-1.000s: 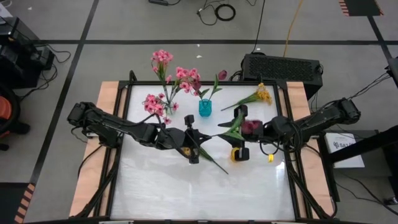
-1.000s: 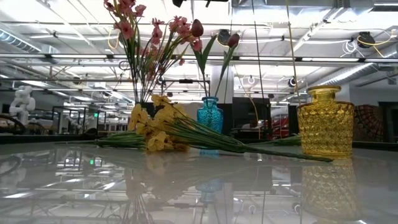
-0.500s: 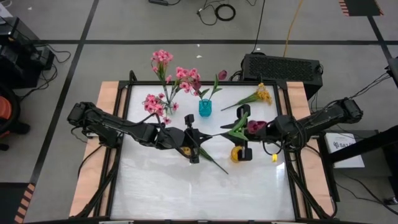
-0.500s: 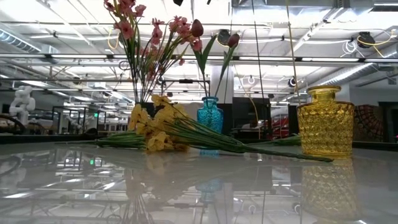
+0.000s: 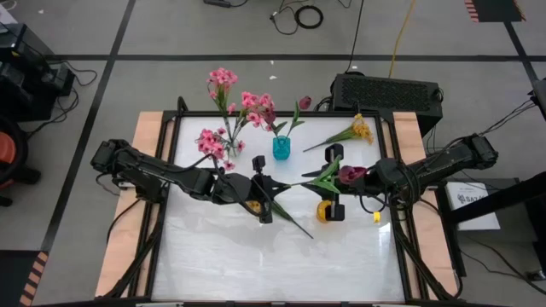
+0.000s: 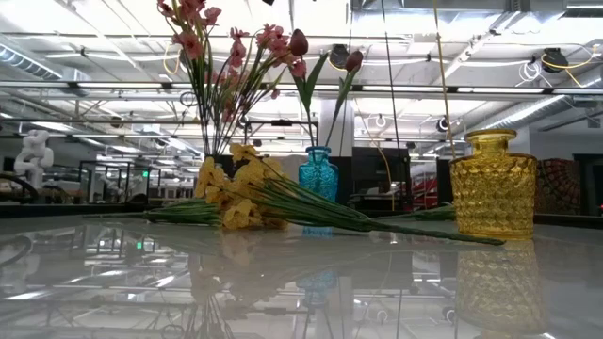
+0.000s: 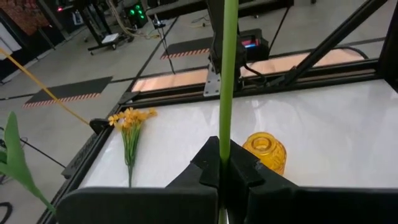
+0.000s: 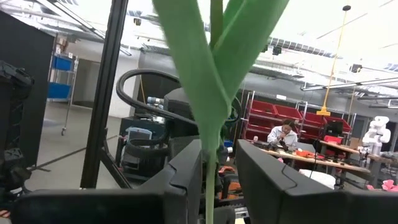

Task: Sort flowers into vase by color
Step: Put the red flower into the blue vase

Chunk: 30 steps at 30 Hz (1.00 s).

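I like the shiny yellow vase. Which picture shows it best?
The low view: the yellow vase stands whole and unblocked there, with its bumpy glass pattern plain. The left wrist view shows it behind the left gripper. The high view shows only its top. The right wrist view misses it.

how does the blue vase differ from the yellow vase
The blue vase is slimmer and holds two dark magenta flowers; the yellow vase is wider, squatter and holds nothing. In the high view the blue vase sits nearer the table's far edge. Both stand upright and are textured glass.
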Available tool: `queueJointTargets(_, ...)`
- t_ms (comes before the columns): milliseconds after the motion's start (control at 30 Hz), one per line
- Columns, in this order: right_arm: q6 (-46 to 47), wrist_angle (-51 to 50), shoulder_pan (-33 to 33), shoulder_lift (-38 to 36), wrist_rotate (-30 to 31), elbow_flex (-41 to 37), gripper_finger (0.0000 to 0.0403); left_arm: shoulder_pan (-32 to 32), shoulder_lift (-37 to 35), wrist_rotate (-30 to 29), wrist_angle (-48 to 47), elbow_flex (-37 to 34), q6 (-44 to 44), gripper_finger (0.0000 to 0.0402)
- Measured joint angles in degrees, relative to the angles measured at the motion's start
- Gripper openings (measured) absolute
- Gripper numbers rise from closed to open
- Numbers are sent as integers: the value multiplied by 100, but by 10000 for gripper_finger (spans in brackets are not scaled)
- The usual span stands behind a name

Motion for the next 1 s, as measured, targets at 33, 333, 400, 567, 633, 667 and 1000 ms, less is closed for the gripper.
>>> queueJointTargets(33,-6,0,0,0,0,0,91,0,-10,0,-13,0,0,4)
queueJointTargets(333,-46,39,0,-22,0,7,70,-7,-51,0,-93,0,-15,4)
queueJointTargets(400,-46,28,2,-33,0,7,45,-7,-50,0,-82,0,-19,4)
queueJointTargets(567,-30,24,2,-39,2,7,9,-7,-50,-284,-74,0,-40,14)
queueJointTargets(633,-19,24,2,-39,4,7,9,-19,-50,-399,-132,0,-162,25)
queueJointTargets(667,-22,26,2,-39,4,7,7,-15,-50,-413,-207,0,-308,32)
queueJointTargets(1000,-181,-119,-286,-140,15,7,2,-114,-295,-343,-1637,0,-977,190)
